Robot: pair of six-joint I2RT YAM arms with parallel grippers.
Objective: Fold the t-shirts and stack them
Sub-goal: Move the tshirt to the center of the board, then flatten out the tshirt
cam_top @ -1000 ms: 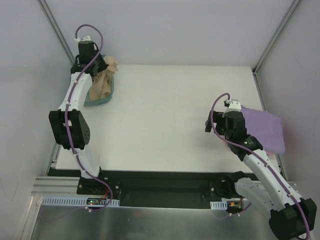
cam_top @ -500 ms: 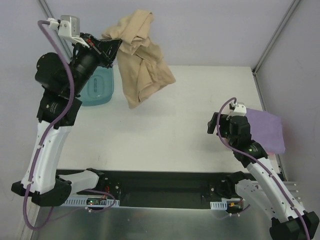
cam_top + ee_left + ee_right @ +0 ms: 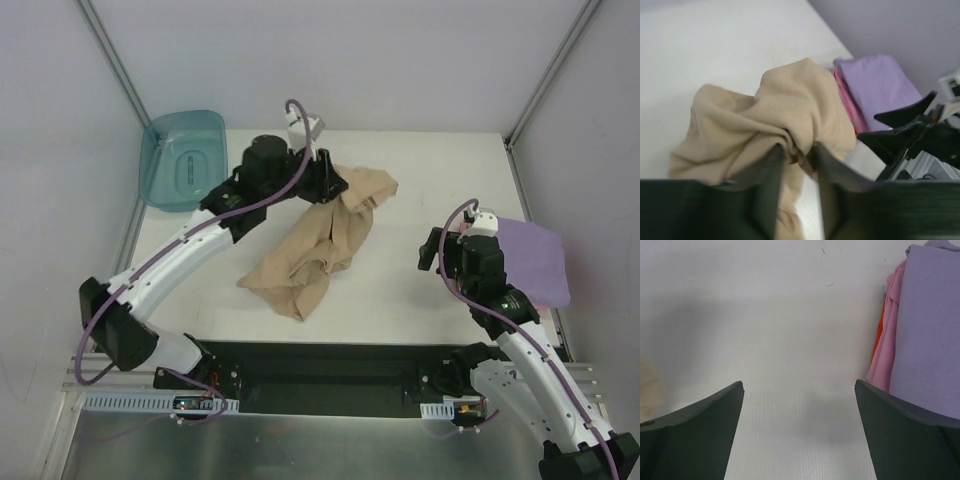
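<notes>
- Left fingers point(image 3: 771, 192): reached out high above the middle of the surface point(image 3: 440, 170), nearly closed. A fold of the tan t-shirt point(image 3: 310, 255) sits in the narrow gap at their tips. The wrist view is too close and blurred to tell whether they pinch the fold or merely bracket it.
- Tan t-shirt: unfolded and crumpled, trailing through the air above the surface. It runs from the left fingers at its far end down to a bunched near end, closer to the arm bases.
- Right fingers point(image 3: 695, 435): spread wide with nothing between them, poised over bare surface just left of the folded stack.
- Lavender t-shirt point(image 3: 535, 262): a folded rectangle at the right edge of the surface, on top of the stack and well apart from the tan t-shirt.
- Pink t-shirt point(image 3: 887, 350): folded directly beneath the lavender t-shirt, with its edge protruding on the side facing the right fingers.
- Orange-red strip point(image 3: 879, 332): a thin band of cloth showing beside the pink edge; what it belongs to cannot be told.
- Teal tub point(image 3: 185, 160): translucent, at the far-left corner, well apart from all 3 t-shirts.
</notes>
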